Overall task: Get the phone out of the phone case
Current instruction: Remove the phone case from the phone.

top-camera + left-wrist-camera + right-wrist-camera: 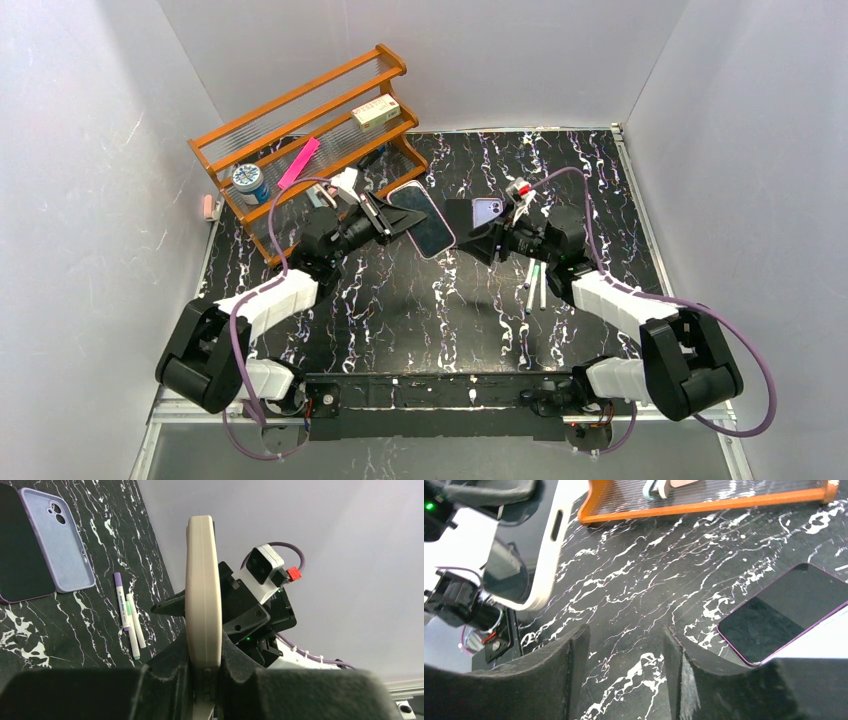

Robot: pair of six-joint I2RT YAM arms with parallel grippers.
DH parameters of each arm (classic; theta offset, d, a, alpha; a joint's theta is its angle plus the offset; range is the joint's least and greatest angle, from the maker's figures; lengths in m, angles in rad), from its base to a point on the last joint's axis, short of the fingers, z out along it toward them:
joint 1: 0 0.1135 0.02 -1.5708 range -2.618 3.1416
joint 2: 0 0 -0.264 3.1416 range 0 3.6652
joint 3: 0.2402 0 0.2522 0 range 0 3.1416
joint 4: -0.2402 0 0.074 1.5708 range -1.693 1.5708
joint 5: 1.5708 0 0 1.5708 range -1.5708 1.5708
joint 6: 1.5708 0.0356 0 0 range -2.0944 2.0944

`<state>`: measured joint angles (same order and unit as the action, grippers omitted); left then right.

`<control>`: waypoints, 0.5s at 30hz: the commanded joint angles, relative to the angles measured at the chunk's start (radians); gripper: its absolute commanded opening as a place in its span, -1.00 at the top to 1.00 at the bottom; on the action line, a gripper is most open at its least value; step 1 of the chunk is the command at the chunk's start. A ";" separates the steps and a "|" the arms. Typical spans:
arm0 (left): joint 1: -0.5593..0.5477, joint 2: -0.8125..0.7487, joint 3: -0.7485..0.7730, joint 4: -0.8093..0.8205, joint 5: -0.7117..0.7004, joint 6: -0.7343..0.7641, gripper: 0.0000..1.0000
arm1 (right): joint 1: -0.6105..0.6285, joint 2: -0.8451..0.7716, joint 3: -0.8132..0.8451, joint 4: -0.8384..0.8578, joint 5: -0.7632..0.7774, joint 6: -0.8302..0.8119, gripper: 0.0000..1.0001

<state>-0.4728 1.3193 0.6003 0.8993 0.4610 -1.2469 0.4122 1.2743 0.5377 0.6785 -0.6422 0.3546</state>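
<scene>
The cream phone case (202, 590) was clamped edge-on between the closed fingers of the left gripper (383, 218). It was held off the table (430, 330), just toward 12 o'clock from the table's middle in the top view. A dark face was seen inside its pale rim; whether a phone sat in it could not be told. The right gripper (624, 680) was seen with its fingers apart, only bare table between them, at 3 o'clock of the held case. A dark-screened phone (789, 612) with a purple edge was laid flat on the table at about 1 o'clock, with a lavender case (62, 540) just beside it. Three markers (535, 285) were found at 3 o'clock, and an orange rack (290, 100) at 11 o'clock.
</scene>
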 commanded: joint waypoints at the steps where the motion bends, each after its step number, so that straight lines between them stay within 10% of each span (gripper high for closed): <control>1: 0.037 -0.022 0.072 0.015 0.129 0.044 1.00 | -0.014 -0.051 0.026 -0.035 -0.198 -0.098 -0.30; 15: 0.042 -0.001 0.150 -0.022 0.298 0.120 1.00 | 0.005 -0.029 0.130 -0.002 -0.436 -0.117 -0.43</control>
<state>-0.4339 1.3357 0.6903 0.8433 0.6834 -1.1561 0.4026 1.2419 0.5976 0.6292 -1.0061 0.2543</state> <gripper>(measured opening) 0.129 0.710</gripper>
